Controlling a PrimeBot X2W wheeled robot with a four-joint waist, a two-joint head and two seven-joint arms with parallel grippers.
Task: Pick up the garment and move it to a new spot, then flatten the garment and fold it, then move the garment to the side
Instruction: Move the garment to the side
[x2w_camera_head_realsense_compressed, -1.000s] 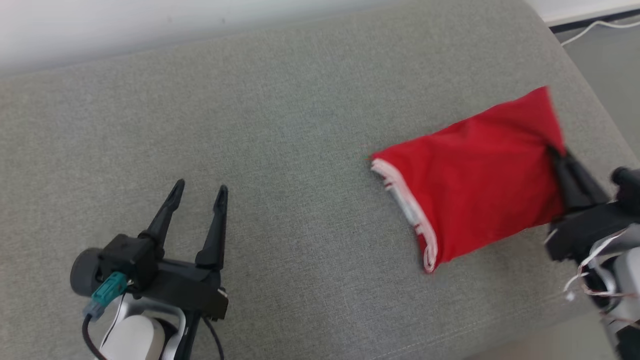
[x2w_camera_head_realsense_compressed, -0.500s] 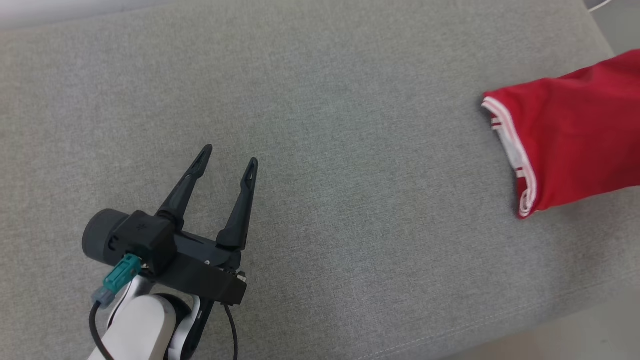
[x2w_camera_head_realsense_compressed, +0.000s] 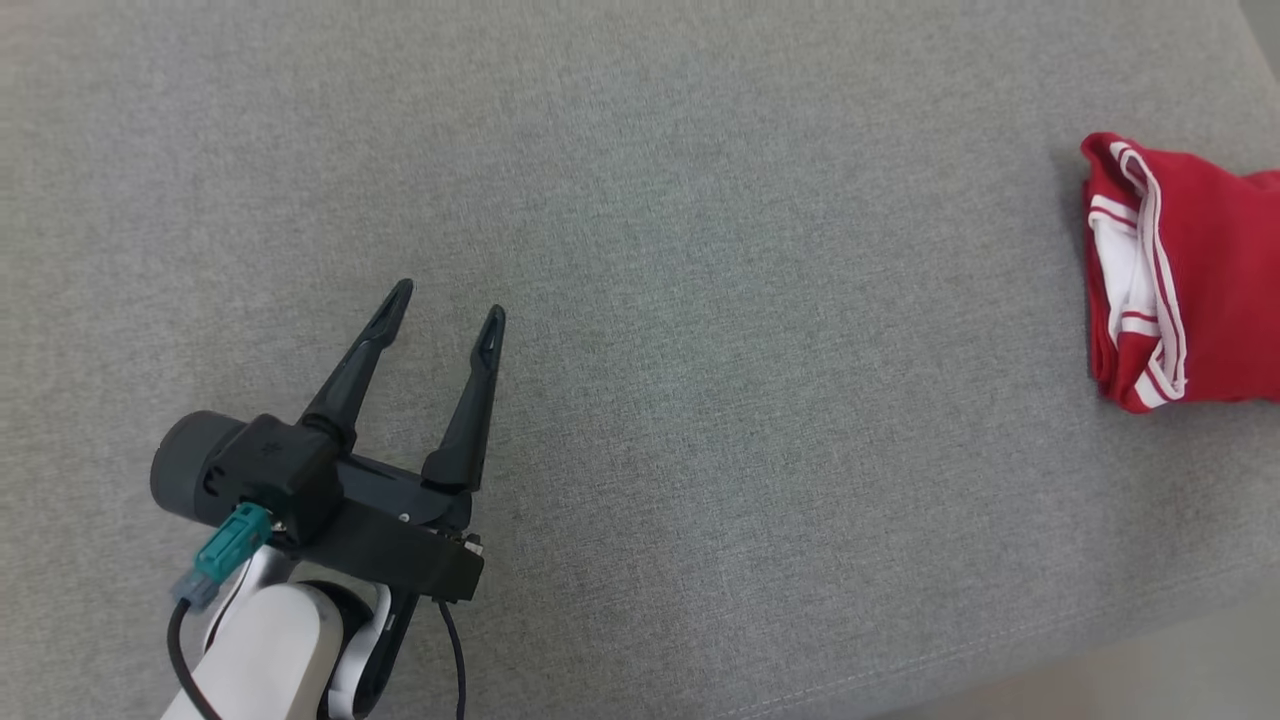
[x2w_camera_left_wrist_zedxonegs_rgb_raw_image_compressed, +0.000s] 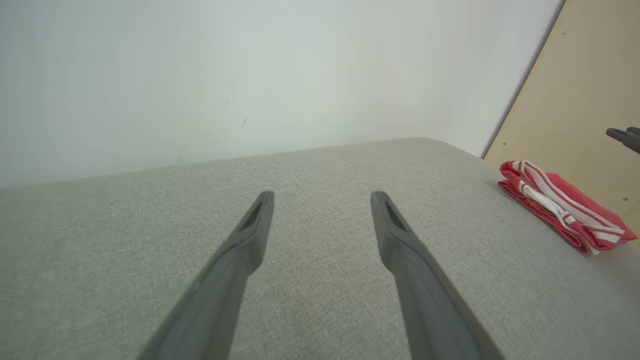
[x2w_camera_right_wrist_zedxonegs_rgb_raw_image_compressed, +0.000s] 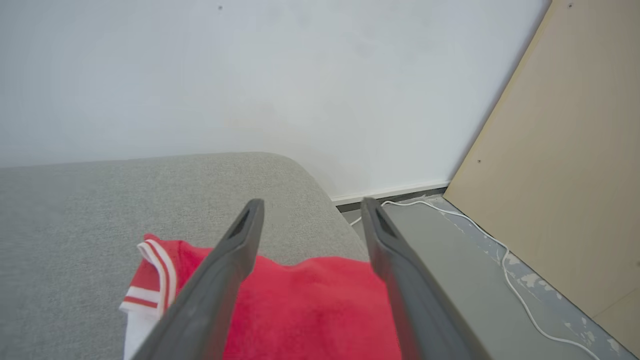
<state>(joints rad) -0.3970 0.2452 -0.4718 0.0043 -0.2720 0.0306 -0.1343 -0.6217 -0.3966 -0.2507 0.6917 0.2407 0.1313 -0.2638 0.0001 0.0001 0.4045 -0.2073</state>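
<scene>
Overhead, in the head view, the left gripper (x2w_camera_head_realsense_compressed: 447, 300) stood at lower left, fingers spread wide and empty, over the grey cushion (x2w_camera_head_realsense_compressed: 700, 300); the folded red garment (x2w_camera_head_realsense_compressed: 1210, 290) lay at the right edge. Left wrist view: fingers apart, garment (x2w_camera_left_wrist_zedxonegs_rgb_raw_image_compressed: 560, 210) at mid right. Right wrist view: the right gripper (x2w_camera_right_wrist_zedxonegs_rgb_raw_image_compressed: 311, 205) gaped wide, holding nothing, above the garment (x2w_camera_right_wrist_zedxonegs_rgb_raw_image_compressed: 310, 310) at bottom centre.

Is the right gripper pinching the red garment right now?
No, the right gripper has its two fingers spread wide over the folded red garment, with no cloth pinched between them.
</scene>
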